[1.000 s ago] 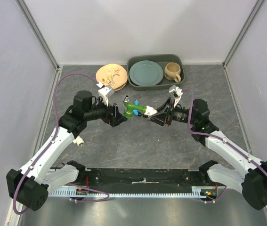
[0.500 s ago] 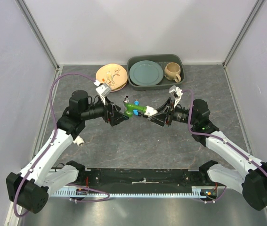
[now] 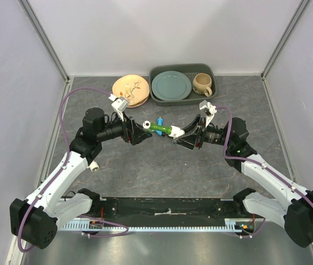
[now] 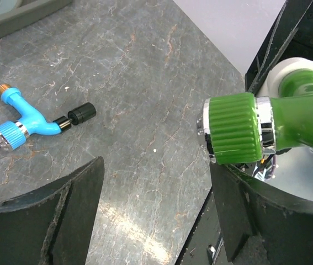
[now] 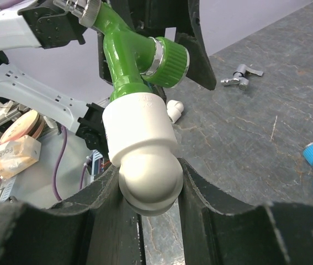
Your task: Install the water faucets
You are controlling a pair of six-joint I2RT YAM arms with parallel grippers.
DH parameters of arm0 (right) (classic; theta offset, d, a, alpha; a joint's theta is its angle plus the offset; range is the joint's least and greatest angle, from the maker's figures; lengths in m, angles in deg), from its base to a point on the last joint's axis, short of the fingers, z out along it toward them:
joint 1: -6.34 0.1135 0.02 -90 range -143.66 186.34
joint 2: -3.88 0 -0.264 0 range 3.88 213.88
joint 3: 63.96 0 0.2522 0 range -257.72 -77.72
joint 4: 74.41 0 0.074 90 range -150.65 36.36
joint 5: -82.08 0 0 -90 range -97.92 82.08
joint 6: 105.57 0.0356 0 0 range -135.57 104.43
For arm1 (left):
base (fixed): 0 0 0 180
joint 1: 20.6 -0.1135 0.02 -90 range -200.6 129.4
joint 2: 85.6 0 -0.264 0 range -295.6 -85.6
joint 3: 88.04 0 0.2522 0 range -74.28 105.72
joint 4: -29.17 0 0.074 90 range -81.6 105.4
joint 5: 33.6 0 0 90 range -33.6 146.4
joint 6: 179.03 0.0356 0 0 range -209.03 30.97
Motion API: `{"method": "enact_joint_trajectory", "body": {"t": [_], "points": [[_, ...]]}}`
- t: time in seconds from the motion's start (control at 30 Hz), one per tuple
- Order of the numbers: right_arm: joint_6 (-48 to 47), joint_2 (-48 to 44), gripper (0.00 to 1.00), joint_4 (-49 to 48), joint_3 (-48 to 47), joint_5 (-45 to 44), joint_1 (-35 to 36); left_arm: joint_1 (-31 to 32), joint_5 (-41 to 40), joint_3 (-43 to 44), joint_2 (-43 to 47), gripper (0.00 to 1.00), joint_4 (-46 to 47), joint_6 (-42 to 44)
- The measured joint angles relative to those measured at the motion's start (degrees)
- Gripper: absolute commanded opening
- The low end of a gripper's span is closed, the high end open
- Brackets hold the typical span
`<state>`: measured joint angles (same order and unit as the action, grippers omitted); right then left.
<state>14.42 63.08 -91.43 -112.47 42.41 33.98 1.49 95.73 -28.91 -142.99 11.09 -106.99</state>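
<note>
Closest to the arm bases, a small loose white plastic elbow fitting (image 3: pixel 92 164) sits on the grey marbled worktop (image 3: pixel 162 171) beside the left arm (image 3: pixel 62 171). Mid-worktop, the right tool (image 3: pixel 181 134) is clenched on a smooth white rounded elbow fitting (image 5: pixel 142 149). The glossy bright green plastic faucet (image 5: pixel 128 55) sticks out of that one, up off the worktop. Its long axis runs roughly left-right, with the ribbed green knob (image 4: pixel 233 128) and its chrome ring pointing at the left tool (image 3: pixel 142 132). That tool is released, jaws wide. The knob is just beside one black finger (image 4: pixel 244 221), can't tell if they touch. The faucet's metal end is cut off at the frame edge in the right wrist view. Just past them the light blue plastic faucet (image 4: pixel 26 118) lies flat, black end pointing away from its ribbed knob, mostly hidden from above. A small grey metal piece (image 5: pixel 242 77) lies nearby. Far back there's a peach patterned plate (image 3: pixel 130 88), plus a dark grey bin (image 3: pixel 181 102) holding a teal plate (image 3: pixel 171 85) and a tan mug (image 3: pixel 202 84).
</note>
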Motion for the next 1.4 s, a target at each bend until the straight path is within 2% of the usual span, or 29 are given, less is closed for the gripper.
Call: {"method": "enact_joint_trajectory", "body": {"t": [0.33, 0.77, 1.1, 1.4], "points": [[0.2, 2.5, 0.00, -1.5, 0.0, 2.4, 1.9, -1.5, 0.3, -4.8, 2.6, 0.83, 11.2, -8.0], [-4.7, 4.0, 0.00, 4.7, -1.8, 2.9, 5.1, -4.6, 6.5, -9.2, 3.5, 0.84, 26.0, -17.2], [-10.1, 6.4, 0.00, 10.6, -5.6, 4.0, 6.9, -5.0, 12.0, -9.7, 2.8, 0.85, 32.0, -19.8], [-14.5, 8.4, 0.00, 16.2, -7.9, 4.0, 8.6, -5.3, 13.6, -10.1, 3.3, 0.85, 33.1, -19.8]]}}
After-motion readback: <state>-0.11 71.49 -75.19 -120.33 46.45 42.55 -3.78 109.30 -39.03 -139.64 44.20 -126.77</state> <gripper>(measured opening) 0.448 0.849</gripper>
